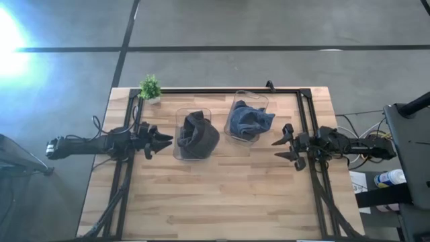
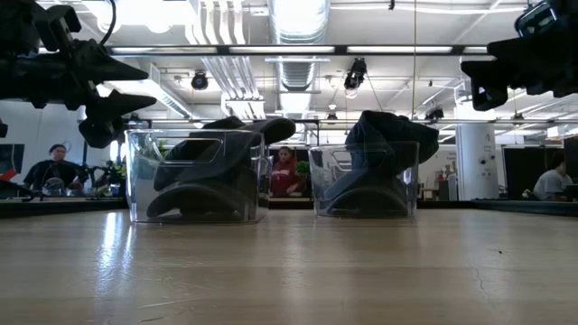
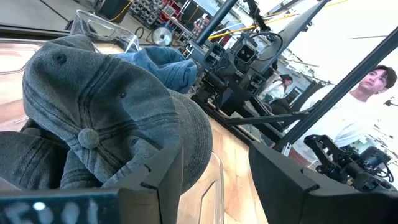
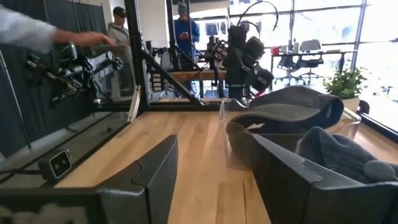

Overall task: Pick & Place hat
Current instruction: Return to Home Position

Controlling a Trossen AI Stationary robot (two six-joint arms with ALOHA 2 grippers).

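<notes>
A dark grey cap (image 1: 197, 134) fills a clear bin (image 1: 180, 153) left of the table's middle; it also shows in the left wrist view (image 3: 93, 112) and the low view (image 2: 212, 158). A blue cap (image 1: 248, 119) lies in a second clear bin (image 1: 236, 136) to its right, its upper part rising above the rim (image 2: 384, 135). My left gripper (image 1: 168, 140) is open and empty, raised just left of the grey cap's bin. My right gripper (image 1: 279, 149) is open and empty, raised right of the blue cap's bin.
A small potted plant (image 1: 150, 87) stands at the table's far left corner. A black frame (image 1: 306, 128) runs along the table's sides and back. People stand in the room beyond the table (image 3: 367, 106). The near half of the wooden table (image 1: 215, 202) is bare.
</notes>
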